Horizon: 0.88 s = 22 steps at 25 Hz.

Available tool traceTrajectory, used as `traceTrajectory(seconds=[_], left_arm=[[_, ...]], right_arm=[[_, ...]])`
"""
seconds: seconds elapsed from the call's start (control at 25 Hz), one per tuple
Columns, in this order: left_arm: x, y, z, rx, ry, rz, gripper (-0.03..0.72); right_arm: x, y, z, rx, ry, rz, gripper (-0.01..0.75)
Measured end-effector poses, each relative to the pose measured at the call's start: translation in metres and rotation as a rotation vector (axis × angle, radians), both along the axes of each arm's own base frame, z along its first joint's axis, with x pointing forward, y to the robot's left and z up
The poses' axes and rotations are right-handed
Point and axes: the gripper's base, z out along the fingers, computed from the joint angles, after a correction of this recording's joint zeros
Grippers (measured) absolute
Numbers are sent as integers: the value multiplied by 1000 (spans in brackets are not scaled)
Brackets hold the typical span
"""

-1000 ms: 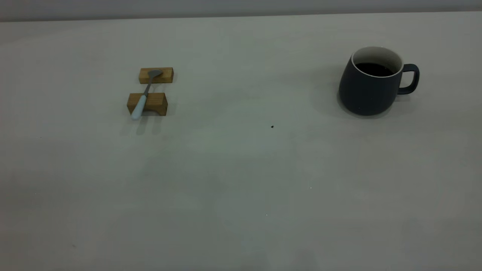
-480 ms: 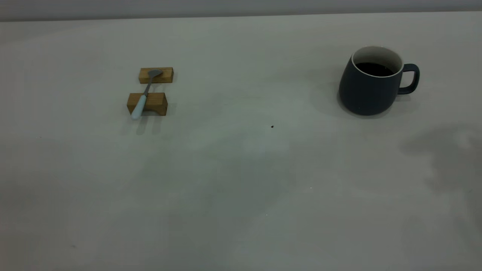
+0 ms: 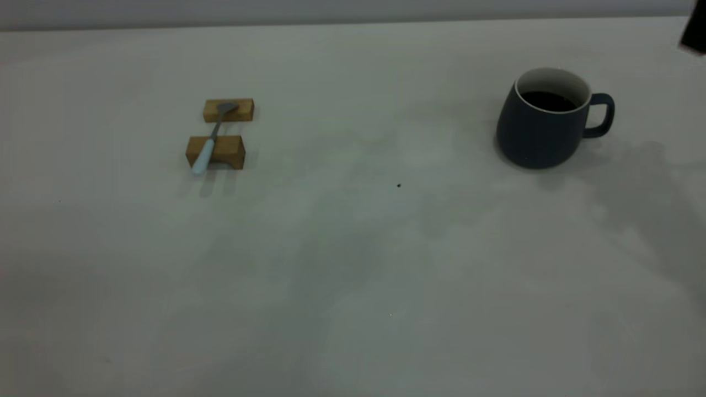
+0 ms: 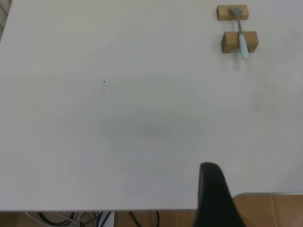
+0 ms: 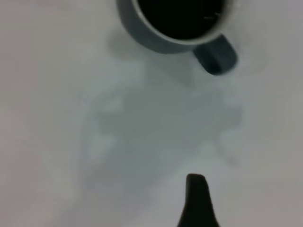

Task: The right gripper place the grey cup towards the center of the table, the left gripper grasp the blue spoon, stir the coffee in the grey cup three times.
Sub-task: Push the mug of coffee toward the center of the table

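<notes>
R hand (image 5: 196, 201) above desk near grey cup; L hand (image 4: 215, 196) back at desk edge.
Can't tell finger gap on either hand, one dark tip visible per wrist cam. Grey cup (image 3: 543, 118) w/ coffee (image 3: 549, 101) upright, desk's (image 3: 353, 264) right side, untouched. Blue spoon (image 3: 212, 138) bridges two wooden blocks (image 3: 218, 151) at left.

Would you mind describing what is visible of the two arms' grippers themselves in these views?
Very little shows. The left gripper appears in its wrist view only as one black, tapered finger with a rounded tip. The right gripper looks alike in its wrist view: a single black finger narrowing to a blunt tip. In the exterior view, a black corner of the right arm enters at the upper right edge. No cables or markings are visible.
</notes>
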Motion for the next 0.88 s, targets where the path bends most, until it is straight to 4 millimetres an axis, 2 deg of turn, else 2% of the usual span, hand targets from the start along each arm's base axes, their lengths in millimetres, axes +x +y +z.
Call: traceTrajectory(seconds=[0.2,0.36,0.76,0.88], left_arm=[[0,0,0,0,0,0,515],[0,0,0,0,0,0,515],[0,0,0,0,0,0,515],[0,0,0,0,0,0,515]], right_arm=[[18,1,-34,-95,27,110,591],[30,-1,-51,-147,45,162,591],[63,0,-66,-198,6,254,591],[68,0,-76,-205,11,281,591]])
